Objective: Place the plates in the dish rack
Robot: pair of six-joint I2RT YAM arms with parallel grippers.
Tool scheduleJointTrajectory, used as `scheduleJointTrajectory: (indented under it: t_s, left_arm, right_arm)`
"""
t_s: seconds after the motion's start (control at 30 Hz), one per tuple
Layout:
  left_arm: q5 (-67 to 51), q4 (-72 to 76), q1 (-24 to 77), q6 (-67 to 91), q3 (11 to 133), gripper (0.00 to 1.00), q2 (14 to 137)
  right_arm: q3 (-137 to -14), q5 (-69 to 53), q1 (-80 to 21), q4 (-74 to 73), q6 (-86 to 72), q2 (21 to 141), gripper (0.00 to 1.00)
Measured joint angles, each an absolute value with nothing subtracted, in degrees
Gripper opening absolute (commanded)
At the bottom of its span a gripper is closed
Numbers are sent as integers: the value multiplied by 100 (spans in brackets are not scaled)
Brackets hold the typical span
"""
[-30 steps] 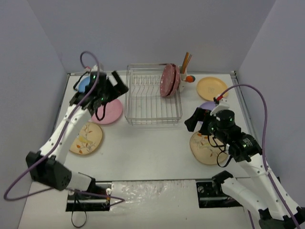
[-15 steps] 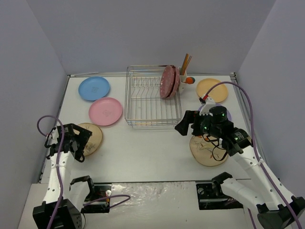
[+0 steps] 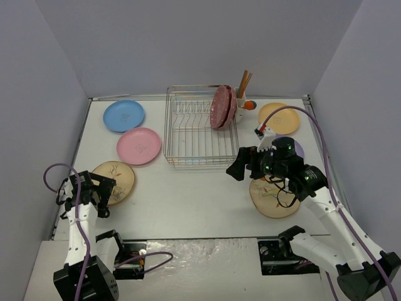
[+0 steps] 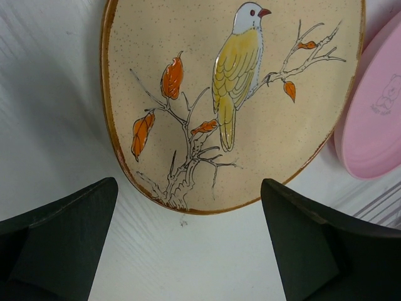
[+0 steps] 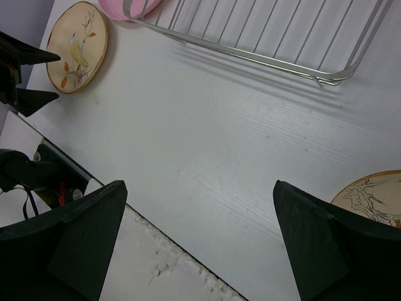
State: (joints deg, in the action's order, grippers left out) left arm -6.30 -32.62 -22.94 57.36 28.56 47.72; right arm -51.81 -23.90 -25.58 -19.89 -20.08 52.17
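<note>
The silver wire dish rack [image 3: 199,129] stands at the back centre with two scalloped dark-pink plates [image 3: 222,106] upright at its right end. Flat on the table lie a blue plate [image 3: 123,116], a pink plate [image 3: 138,145], a beige bird-print plate [image 3: 116,180] [image 4: 238,94], another beige plate [image 3: 270,199], an orange-yellow plate [image 3: 279,117] and a lavender plate [image 3: 296,148], mostly hidden by my right arm. My left gripper [image 3: 105,192] [image 4: 188,241] is open, just short of the bird plate's near rim. My right gripper [image 3: 240,165] [image 5: 200,244] hangs open over bare table in front of the rack.
A white utensil cup [image 3: 242,108] with sticks hangs on the rack's right back corner. Grey walls close the table at the back and sides. The table's front edge [image 5: 156,251] shows below the right gripper. The rack's front rail [image 5: 250,56] lies ahead of it.
My left arm has swung from the back, near the blue and pink plates, down to the front left beside the bird plate. The right gripper has drifted left, off the beige plate.
</note>
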Motion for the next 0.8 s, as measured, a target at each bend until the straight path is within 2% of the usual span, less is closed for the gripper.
scheduleJointTrajectory:
  t_s: [0.17,0.5,0.8]
  left_arm:
    - [-737,-2866,-2296,5776,2399,87,4956]
    - [-838,-1960,-2301,6167,1939,61,4856]
    - [-723,-1768,-2324,6547,1524,16,4511]
  right_arm:
    - [-5181,-2458,-2605,-1971,-1938,5251,100]
    - [-5181,-2491,-2690,-1893,-1854,5251,100]
    - [-5181,-2491,-2744,-1848,-1789,5251,100]
